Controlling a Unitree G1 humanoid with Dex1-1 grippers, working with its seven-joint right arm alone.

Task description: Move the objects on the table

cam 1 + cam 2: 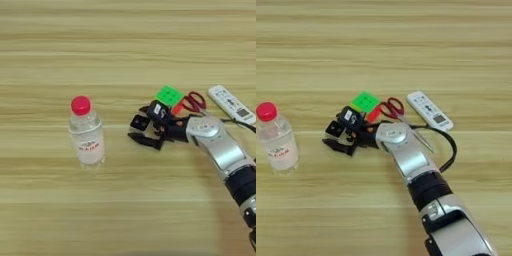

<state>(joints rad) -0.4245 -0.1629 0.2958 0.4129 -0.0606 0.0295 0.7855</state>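
Right gripper (336, 136), fingers apart, hovers mid-table, seemingly lining up a grasp beside the puzzle cube (365, 102).

scissors (393, 111) blades under forearm (406, 155), remote control (231, 104) edge-cropped

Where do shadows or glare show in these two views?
Left eye view: the right gripper and forearm cast a soft shadow toward the bottom edge of the table; the clear bottle leaves only a faint one. Right eye view: bright highlight on the silver forearm; no glare on the remote.
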